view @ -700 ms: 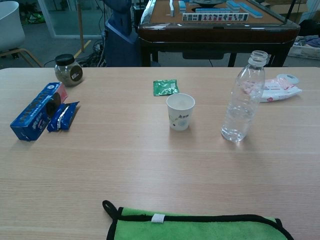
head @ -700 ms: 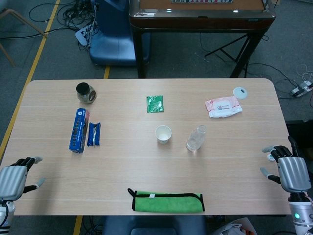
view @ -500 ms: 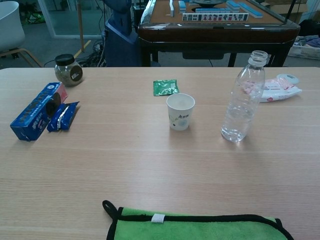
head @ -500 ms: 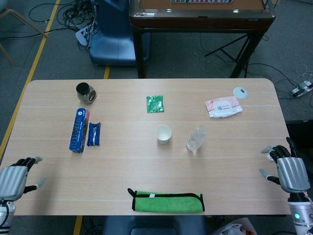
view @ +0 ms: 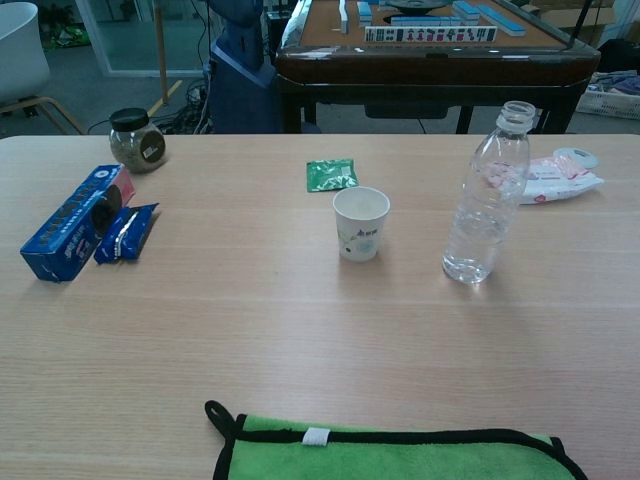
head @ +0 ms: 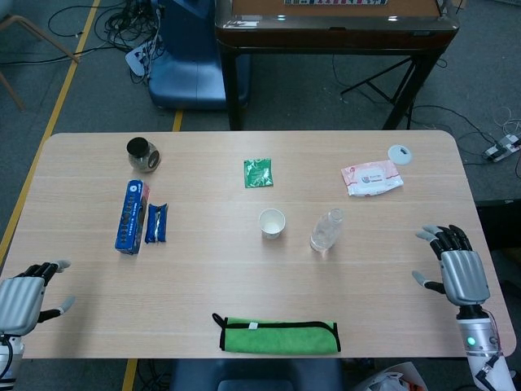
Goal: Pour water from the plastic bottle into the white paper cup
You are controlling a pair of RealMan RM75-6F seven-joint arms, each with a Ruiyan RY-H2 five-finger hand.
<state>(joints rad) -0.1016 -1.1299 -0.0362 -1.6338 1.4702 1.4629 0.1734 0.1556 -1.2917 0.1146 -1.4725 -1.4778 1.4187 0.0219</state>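
A clear plastic bottle (head: 326,231) (view: 486,199) stands upright without a cap near the table's middle, with a little water at its bottom. The white paper cup (head: 272,223) (view: 361,223) stands upright just to its left, apart from it. My right hand (head: 458,271) hovers over the table's right edge, fingers spread and empty, well to the right of the bottle. My left hand (head: 26,298) sits at the table's near left corner, fingers apart, holding nothing. Neither hand shows in the chest view.
A green cloth (head: 279,336) lies at the near edge. A blue box (head: 129,217) and blue packet (head: 156,223) lie at left, a dark-lidded jar (head: 142,154) behind them. A green sachet (head: 258,173), wipes pack (head: 371,177) and white lid (head: 400,152) lie farther back.
My right hand has moved down and inward over the table's right edge. The left hand, bottle and cup have not moved.
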